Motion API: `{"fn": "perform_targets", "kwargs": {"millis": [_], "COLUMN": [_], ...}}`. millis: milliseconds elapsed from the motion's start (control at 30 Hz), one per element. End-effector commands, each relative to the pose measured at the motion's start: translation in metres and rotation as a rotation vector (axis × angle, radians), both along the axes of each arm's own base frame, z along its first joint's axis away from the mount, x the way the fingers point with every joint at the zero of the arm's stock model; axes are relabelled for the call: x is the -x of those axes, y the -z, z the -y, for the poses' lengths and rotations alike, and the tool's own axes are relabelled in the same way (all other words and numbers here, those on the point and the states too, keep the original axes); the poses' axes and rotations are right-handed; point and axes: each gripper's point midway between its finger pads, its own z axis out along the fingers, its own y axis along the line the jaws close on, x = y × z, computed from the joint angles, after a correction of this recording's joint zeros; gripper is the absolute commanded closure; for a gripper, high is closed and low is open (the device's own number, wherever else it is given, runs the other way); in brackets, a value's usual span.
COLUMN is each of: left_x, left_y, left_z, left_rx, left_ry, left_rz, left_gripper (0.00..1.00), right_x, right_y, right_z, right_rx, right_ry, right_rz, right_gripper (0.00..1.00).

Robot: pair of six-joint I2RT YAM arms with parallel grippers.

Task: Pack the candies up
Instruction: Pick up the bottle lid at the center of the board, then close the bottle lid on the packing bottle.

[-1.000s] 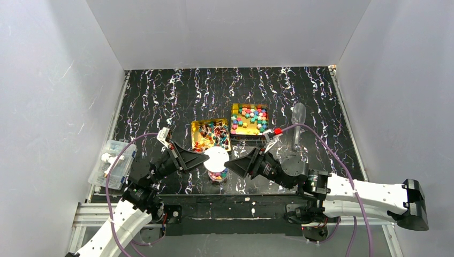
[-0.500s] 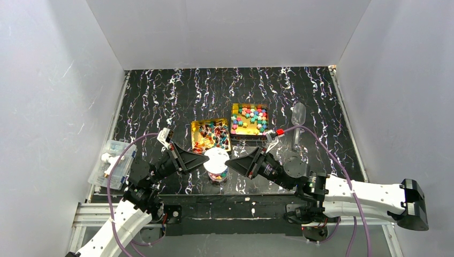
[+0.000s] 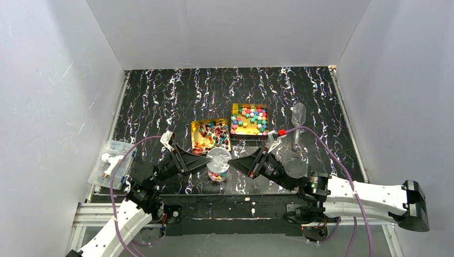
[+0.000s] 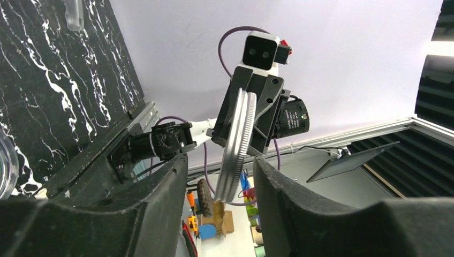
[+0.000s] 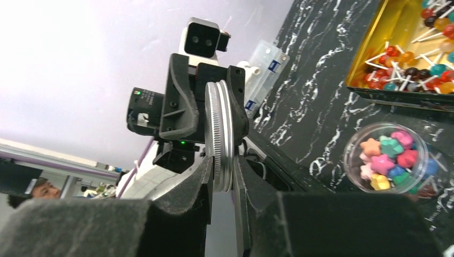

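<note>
A round metal lid is held flat above a clear jar of candies, star-shaped and pink, green and blue. My right gripper is shut on the lid, with both pads pressed flat against its faces. My left gripper is open, and the lid is between its fingers without touching either. More candies fill two gold tins just behind the jar. In the right wrist view the nearer tin holds small round sweets on white sticks.
A clear scoop lies on the black marbled table to the right of the tins. A clear plastic box sits at the table's left edge. White walls close in the table on three sides.
The right gripper's jaws have closed on the lid. The left gripper's jaws have opened off it. The lid has stayed flat.
</note>
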Motion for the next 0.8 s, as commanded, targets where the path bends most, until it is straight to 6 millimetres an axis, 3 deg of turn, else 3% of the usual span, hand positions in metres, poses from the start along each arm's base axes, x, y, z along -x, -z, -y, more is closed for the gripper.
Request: {"fn": "perform_targets", "kwargs": {"millis": [0,500,767], "left_x": [-0.001,-0.007,-0.006], "left_y": [0.008,0.066,0.087], "left_z": [0.0,0.003,-0.017], "left_rx": [-0.024,-0.232,-0.512], "left_ry": [-0.002,0.001,-0.051], "left_rz": [0.03,-0.027,-0.018], "left_gripper": [0.51,0.43,0.4], "right_x": [-0.011,-0.039,-0.066], "right_y": [-0.008,0.024,0.045], "right_z": [0.008,0.023,0.028], "right_rx": [0.011,0.176,0.185], "right_ry": [0.069,0.161,0.14], "right_rz": [0.026,0.021,-0.031], "right_gripper": [0.96,0.96,0.96]}}
